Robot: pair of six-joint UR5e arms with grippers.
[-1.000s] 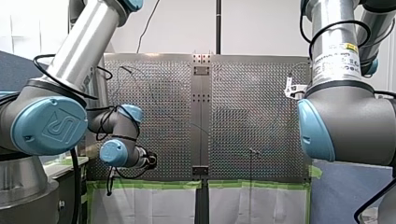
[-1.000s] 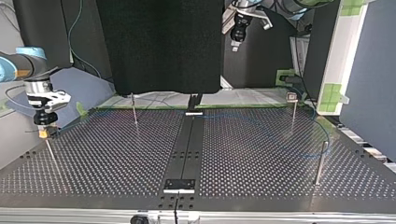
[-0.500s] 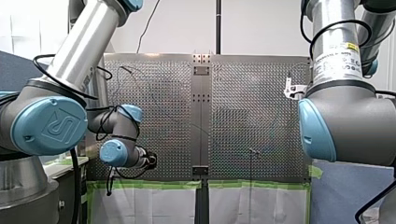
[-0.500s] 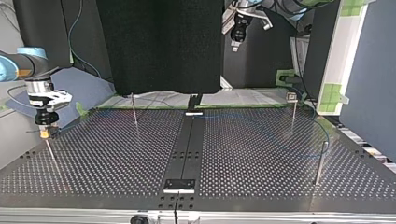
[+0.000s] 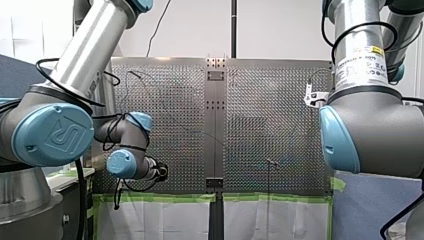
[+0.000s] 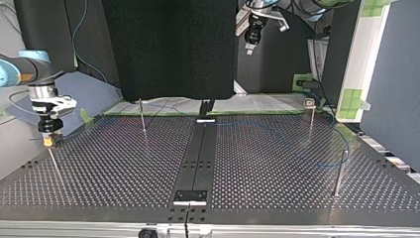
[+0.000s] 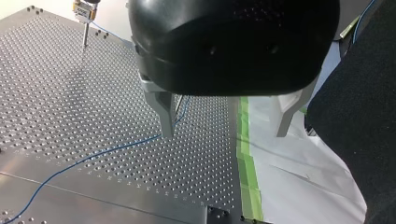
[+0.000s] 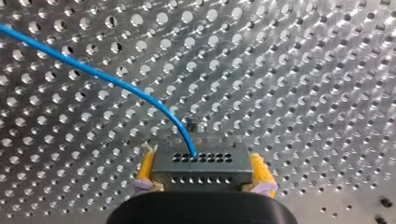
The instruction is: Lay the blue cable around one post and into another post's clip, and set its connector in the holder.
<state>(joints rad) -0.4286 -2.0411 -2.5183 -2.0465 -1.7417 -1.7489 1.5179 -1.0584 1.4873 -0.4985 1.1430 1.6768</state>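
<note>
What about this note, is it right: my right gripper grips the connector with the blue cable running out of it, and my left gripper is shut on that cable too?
Not quite. My left gripper is open and empty: the left wrist view shows its fingers apart, the blue cable lying on the table below them. My right gripper does grip the connector.

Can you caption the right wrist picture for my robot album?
My right gripper clamps the grey connector between yellow pads, its blue cable curving away over the perforated table.
</note>
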